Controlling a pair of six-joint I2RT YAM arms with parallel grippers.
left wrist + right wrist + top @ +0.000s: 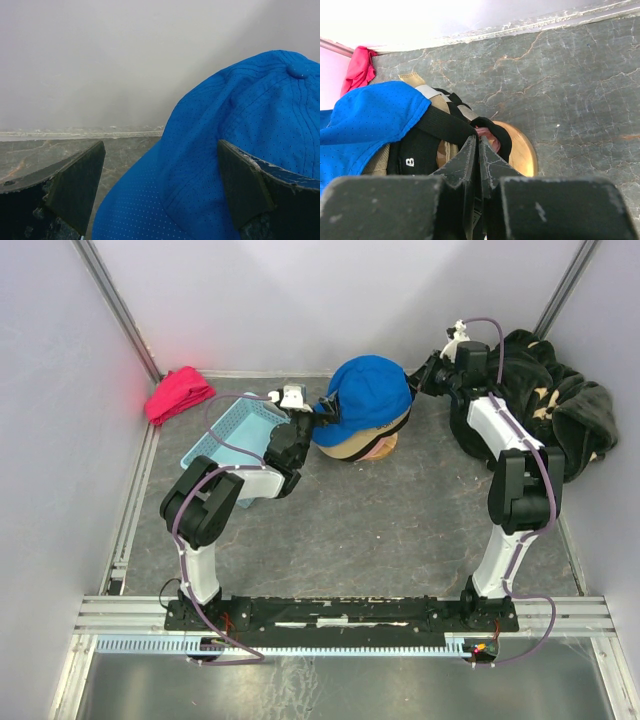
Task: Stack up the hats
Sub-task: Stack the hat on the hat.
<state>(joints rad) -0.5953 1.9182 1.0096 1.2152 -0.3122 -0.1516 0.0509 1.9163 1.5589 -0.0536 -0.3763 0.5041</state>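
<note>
The hats sit in one pile mid-table. A bright blue hat point(370, 390) is on top, with a tan hat point(345, 448) and a pink edge point(382, 450) below it. My left gripper point(312, 422) stands open at the pile's left side. Its fingers straddle the blue hat's point(240, 150) brim without touching it. My right gripper point(428, 370) is at the pile's right side. In the right wrist view this gripper point(479, 140) is shut on the back strap of a black hat point(420, 155) with white lettering, under the blue hat point(370, 125).
A light-blue basket point(235, 430) stands upright left of the pile, behind my left arm. A red-pink cloth bundle point(180, 392) is in the far left corner. Black plush fabric with beige flowers point(550, 400) fills the far right corner. Walls enclose three sides.
</note>
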